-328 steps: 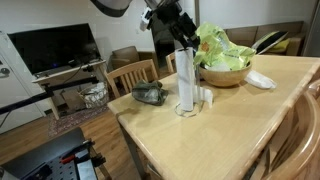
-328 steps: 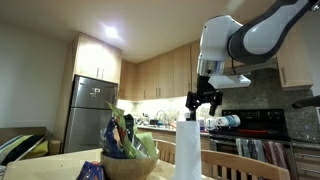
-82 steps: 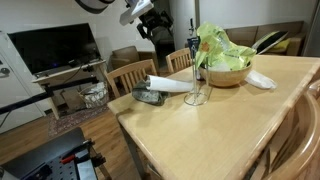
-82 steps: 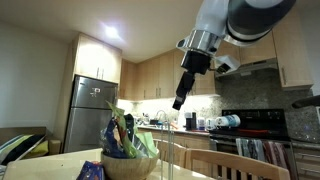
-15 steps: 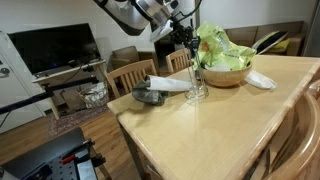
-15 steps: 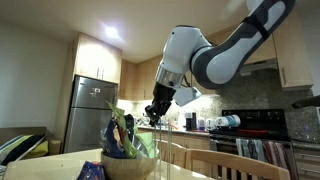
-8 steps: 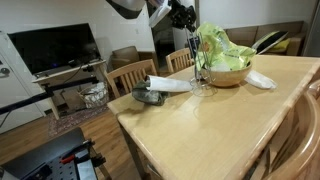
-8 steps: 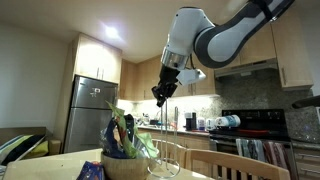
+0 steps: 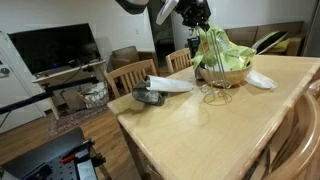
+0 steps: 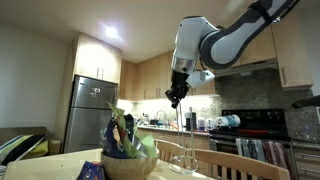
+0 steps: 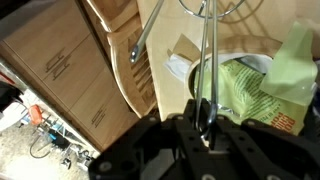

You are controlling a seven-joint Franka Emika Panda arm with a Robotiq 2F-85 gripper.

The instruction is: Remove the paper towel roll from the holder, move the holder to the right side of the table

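Note:
The paper towel roll (image 9: 172, 84) lies on its side on the table (image 9: 200, 140), off the holder. My gripper (image 9: 203, 28) is shut on the top of the holder (image 9: 215, 96), a thin wire stand. It hangs tilted below the fingers, with its ring base low over the tabletop in front of the bowl. In an exterior view the gripper (image 10: 178, 99) grips the upright rod of the holder (image 10: 181, 135). In the wrist view the holder (image 11: 208, 55) runs from the ring down into the shut gripper (image 11: 203, 118).
A wooden bowl (image 9: 228, 72) of green packets stands just behind the holder, with a crumpled white napkin (image 9: 260, 79) beside it. A dark object (image 9: 150, 96) lies by the roll near the table edge. Slatted chairs (image 9: 130, 75) stand along the table.
The gripper has carried the holder sideways along the table, away from the lying roll and toward the bowl. The roll stood upright on the holder earlier and now lies on its side.

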